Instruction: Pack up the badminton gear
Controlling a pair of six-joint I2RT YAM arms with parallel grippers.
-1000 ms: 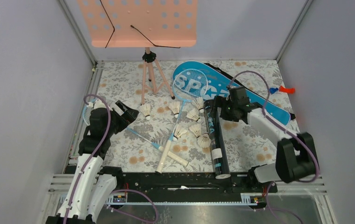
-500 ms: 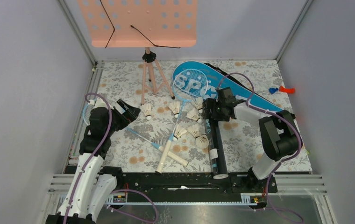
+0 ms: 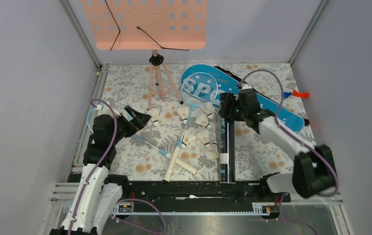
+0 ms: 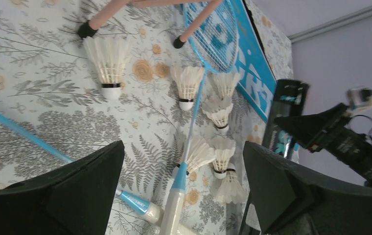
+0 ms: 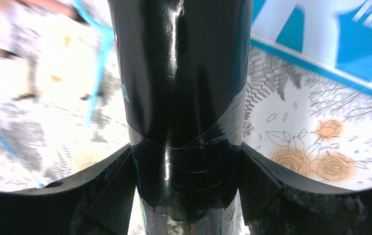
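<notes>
Pinching black tube near far end between right fingers; hovering left fingers, spread wide, near shuttlecocks on tabletop.

The racket bag reads "SP"; tube lettering seems illegible.

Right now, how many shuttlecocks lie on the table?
7 shuttlecocks: one near the stand's feet, six around the racket's shaft, beside the black tube. More may be hidden.
</notes>
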